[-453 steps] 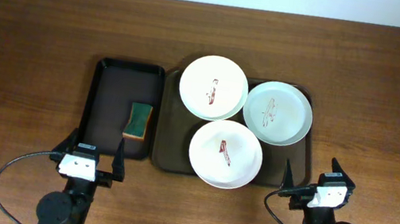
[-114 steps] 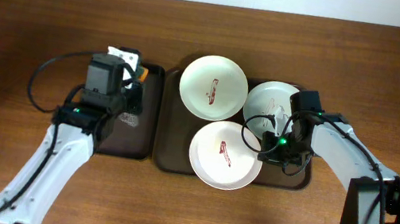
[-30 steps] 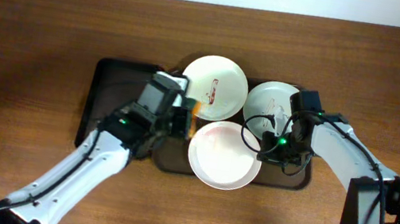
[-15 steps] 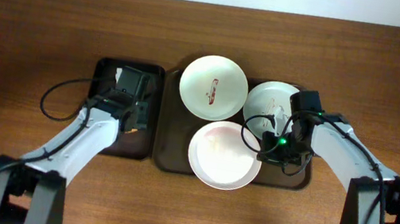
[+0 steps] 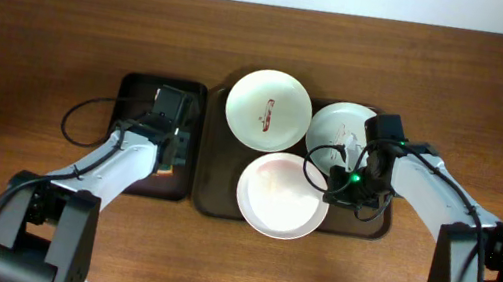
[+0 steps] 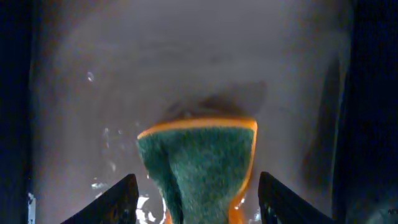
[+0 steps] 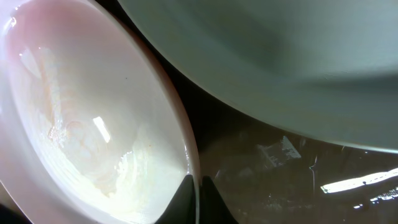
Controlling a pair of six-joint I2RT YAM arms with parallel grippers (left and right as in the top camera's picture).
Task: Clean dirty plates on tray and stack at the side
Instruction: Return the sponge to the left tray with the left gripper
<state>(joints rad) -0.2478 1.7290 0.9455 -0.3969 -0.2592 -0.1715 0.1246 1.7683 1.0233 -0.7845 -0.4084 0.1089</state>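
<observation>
1. Dark brown tray (image 5: 214, 171) sits mid-table, its raised left rim just beside the rim of the narrow tray (image 5: 135, 107). Hardly any gap shows between them.
2. Wood table (image 5: 47, 28) lies open far to the left, far to the right and along the back edge.
3. Three plates crowd the tray with their rims touching or overlapping. The back white plate (image 5: 269, 109) is at the left rear, the mint-green plate (image 5: 340, 125) at the right rear and the front white plate (image 5: 278, 196) in the near middle. Bare tray floor shows only as a strip on the left and at the near corners.
4. The right gripper (image 5: 340, 191) is clenched on the right rim of the front white plate (image 7: 93, 124). In the wrist view that rim runs down between the closed fingertips of the right gripper (image 7: 199, 199), and the mint-green plate (image 7: 280, 50) hangs close above the wet tray (image 7: 267, 168).
5. The left gripper (image 5: 173, 154) is over the narrow tray (image 6: 186, 62) with its jaws partly open. The sponge (image 6: 199, 165), green with an orange edge, lies between the fingers of the left gripper (image 6: 197, 180). A thin dark gap shows on each side, so it is released.
6. The front white plate is glossy and carries only a faint pinkish film. The back white plate has a reddish-brown smear at its centre. The right arm covers much of the mint-green plate from overhead.
</observation>
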